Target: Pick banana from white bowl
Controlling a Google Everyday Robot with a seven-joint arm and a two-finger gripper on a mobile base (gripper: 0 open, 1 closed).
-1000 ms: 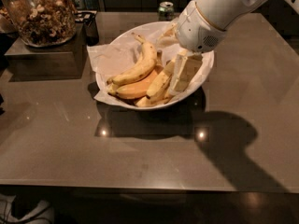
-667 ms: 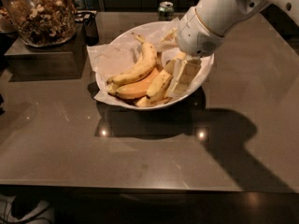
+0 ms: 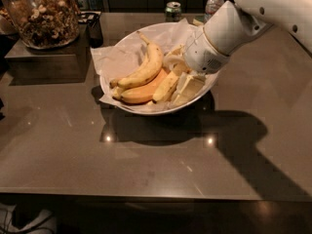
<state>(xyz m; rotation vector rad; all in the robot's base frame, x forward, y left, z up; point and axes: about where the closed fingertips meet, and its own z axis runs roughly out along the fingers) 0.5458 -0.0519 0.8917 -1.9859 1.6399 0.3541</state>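
Camera view: pincer (image 3: 188, 89) sits in the bowl (image 3: 146, 109) beside the banana (image 3: 165, 86); it is open, but whether it grips cannot be told. Two other bananas (image 3: 144, 68) crowd it. One jar (image 3: 41, 14), can (image 3: 172, 9) and bottle (image 3: 213, 4) stand behind on the tabletop (image 3: 146, 172).

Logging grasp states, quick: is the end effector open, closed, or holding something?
End effector: down inside the white bowl, beside the straight freckled banana; open rather than closed, but whether holding cannot be told.

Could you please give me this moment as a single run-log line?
gripper: down inside white bowl | banana: lying in bowl, beside gripper | grasp: not confirmed
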